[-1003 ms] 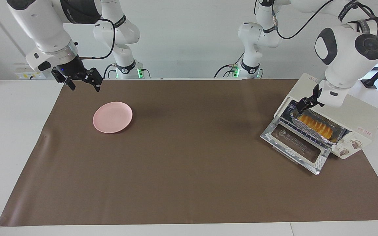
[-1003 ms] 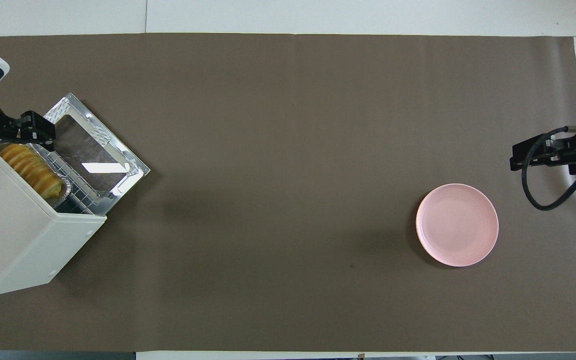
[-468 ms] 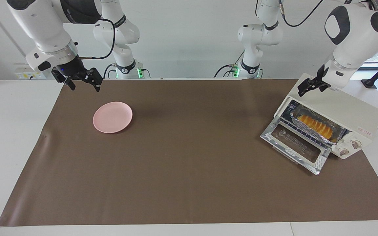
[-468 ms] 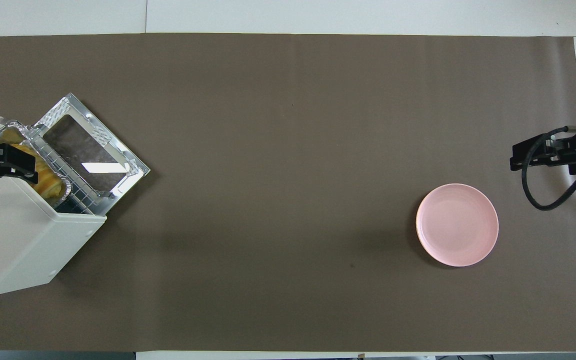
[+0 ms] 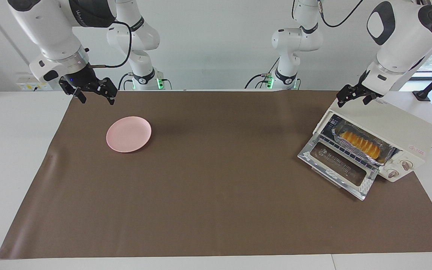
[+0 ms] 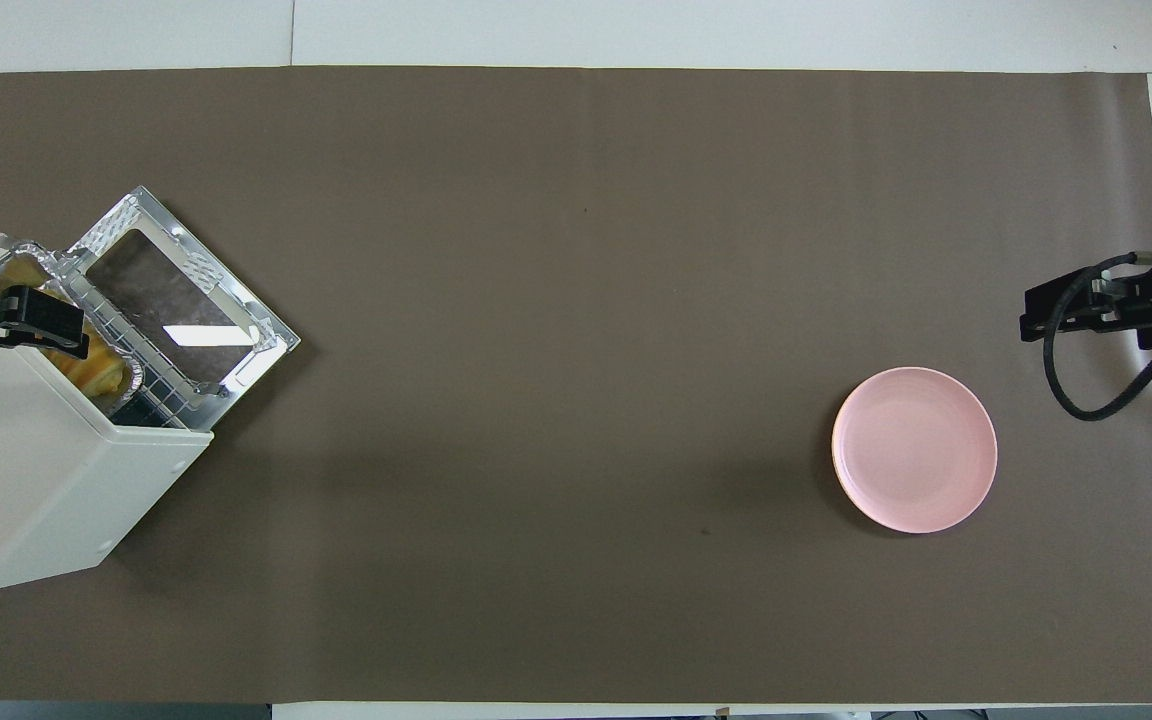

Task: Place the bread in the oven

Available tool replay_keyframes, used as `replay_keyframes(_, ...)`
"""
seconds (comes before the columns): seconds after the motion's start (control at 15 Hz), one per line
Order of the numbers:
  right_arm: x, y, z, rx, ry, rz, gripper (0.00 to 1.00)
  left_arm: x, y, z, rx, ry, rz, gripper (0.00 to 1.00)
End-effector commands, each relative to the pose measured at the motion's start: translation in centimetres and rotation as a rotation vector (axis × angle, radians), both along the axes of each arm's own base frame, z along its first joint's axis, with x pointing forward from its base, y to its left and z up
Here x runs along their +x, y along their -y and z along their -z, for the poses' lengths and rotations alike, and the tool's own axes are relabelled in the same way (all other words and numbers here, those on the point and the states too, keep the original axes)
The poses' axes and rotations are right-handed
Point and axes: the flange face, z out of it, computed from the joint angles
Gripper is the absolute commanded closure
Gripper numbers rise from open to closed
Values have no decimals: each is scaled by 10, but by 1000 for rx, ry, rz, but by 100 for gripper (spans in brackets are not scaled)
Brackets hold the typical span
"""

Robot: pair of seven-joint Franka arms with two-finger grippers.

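Both grippers hang empty with fingers spread: the left gripper (image 5: 353,98) over the top of the oven (image 5: 396,127), the right gripper (image 5: 94,94) waiting above the mat's edge near the pink plate (image 5: 128,134). Inside the oven, door dropped open, the bread (image 5: 360,144) lies in its foil tray (image 5: 386,153) on the rack.

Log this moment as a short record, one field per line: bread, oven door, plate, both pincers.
bread: bread lies in a foil tray on the rack inside the oven
oven door: oven door is dropped open
plate: pink plate is bare, toward the right arm's end
left pincer: left pincer is open, holding nothing, above the oven's top
right pincer: right pincer is open, holding nothing, waits over the mat's edge near the plate
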Motion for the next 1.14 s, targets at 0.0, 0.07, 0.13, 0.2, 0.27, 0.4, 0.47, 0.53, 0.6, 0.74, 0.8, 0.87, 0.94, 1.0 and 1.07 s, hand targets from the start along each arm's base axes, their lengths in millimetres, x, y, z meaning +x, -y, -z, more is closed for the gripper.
replay_keyframes(0.0,-3,3,-1,-12,-8,-22,0,4,-3,0,-48,25,1,0)
replay_keyframes(0.07,-3,3,-1,-12,-8,-22,0,5,-2,-3,-53,30,1,0)
replay_keyframes(0.13,-3,2,-1,-10,-8,-22,0,6,-1,-3,-53,30,2,0)
replay_keyframes(0.2,-3,3,-1,-12,-8,-21,0,6,9,-2,-54,34,21,0)
replay_keyframes(0.27,-3,3,-1,-12,-8,-22,0,8,18,-3,-58,52,36,0)
replay_keyframes(0.4,-3,3,-1,-12,-7,-22,0,9,22,-4,-63,61,40,0)
replay_keyframes(0.47,-3,2,-1,-10,-8,-22,0,9,22,-4,-65,61,41,0)
replay_keyframes(0.53,-3,3,-1,-12,-8,-22,0,9,22,-3,-65,58,41,0)
replay_keyframes(0.6,-3,3,-1,-12,-8,-22,0,9,22,-3,-63,58,42,0)
replay_keyframes(0.74,-3,3,-1,-12,-7,-22,0,10,19,-4,-62,64,37,0)
replay_keyframes(0.8,-3,3,-1,-12,-8,-22,0,10,19,-4,-60,64,37,0)
replay_keyframes(0.87,-3,3,-1,-12,-8,-22,0,10,18,-4,-62,66,36,0)
replay_keyframes(0.94,-3,3,-1,-12,-8,-22,0,10,18,-5,-63,69,36,0)
replay_keyframes(1.0,-3,3,-1,-12,-8,-21,0,11,18,-5,-64,70,36,0)
replay_keyframes(1.07,-3,3,-1,-12,-8,-22,0,11,18,-5,-64,70,36,0)
